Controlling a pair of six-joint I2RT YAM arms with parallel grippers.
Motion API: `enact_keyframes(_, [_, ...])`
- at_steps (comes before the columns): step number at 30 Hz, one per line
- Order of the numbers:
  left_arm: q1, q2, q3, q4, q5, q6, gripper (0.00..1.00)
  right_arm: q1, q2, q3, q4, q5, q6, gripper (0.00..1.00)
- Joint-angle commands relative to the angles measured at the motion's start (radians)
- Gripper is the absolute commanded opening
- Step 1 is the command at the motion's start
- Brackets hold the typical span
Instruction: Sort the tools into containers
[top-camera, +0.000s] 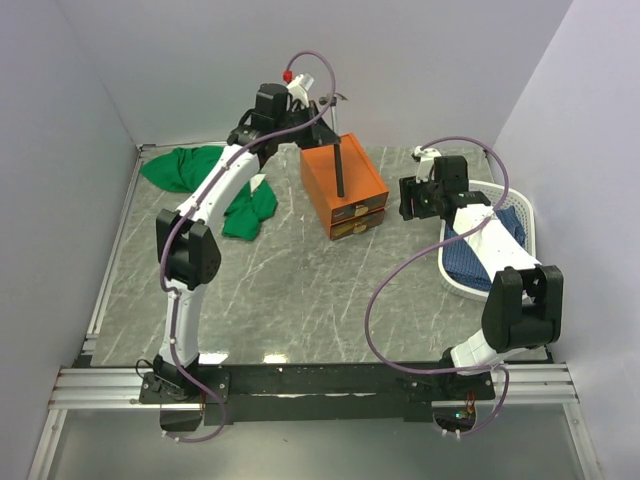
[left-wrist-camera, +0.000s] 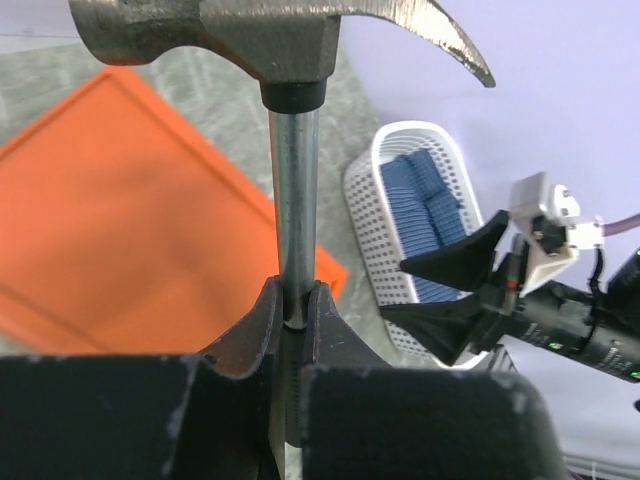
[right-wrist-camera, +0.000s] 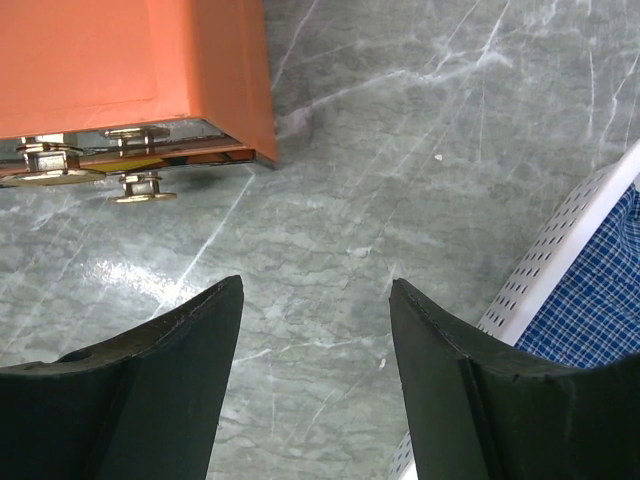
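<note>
Presently our left gripper (left-wrist-camera: 293, 300) clamps the hammer (left-wrist-camera: 295, 190) by its shaft above the orange box (left-wrist-camera: 120, 220); our right gripper (right-wrist-camera: 315, 290) hangs open before its drawers (top-camera: 355, 218), we judge to pull one.

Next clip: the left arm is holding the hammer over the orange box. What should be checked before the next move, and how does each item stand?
1. Left claw grip on hammer: shut on its metal shaft, ok.
2. Hammer above orange box: ok.
3. Drawers open to receive it: both look shut, not ok.
4. Right claw free to pull a drawer: open, empty, near the knobs, ok.
5. Hammer fits a drawer: cannot tell.
</note>
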Motion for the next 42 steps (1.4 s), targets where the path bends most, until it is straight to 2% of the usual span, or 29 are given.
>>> enact_keyframes(1, [-0.016,0.034,0.073,0.09,0.014,-0.037,0.01,-0.005,-0.036,0.008,0.032,0.006,0.006,0.68])
enact_keyframes(8, [-0.011,0.106,0.117,0.064,-0.032,-0.006,0.01,-0.011,-0.053,-0.013,0.033,0.018,0.0,0.68])
enact_keyframes(21, [0.007,0.227,0.15,0.089,-0.007,0.02,0.01,-0.014,-0.024,-0.002,0.033,0.012,0.008,0.68])
enact_keyframes(42, [-0.002,0.289,0.107,0.067,-0.092,-0.024,0.01,-0.02,0.038,0.034,0.03,0.016,0.003,0.68])
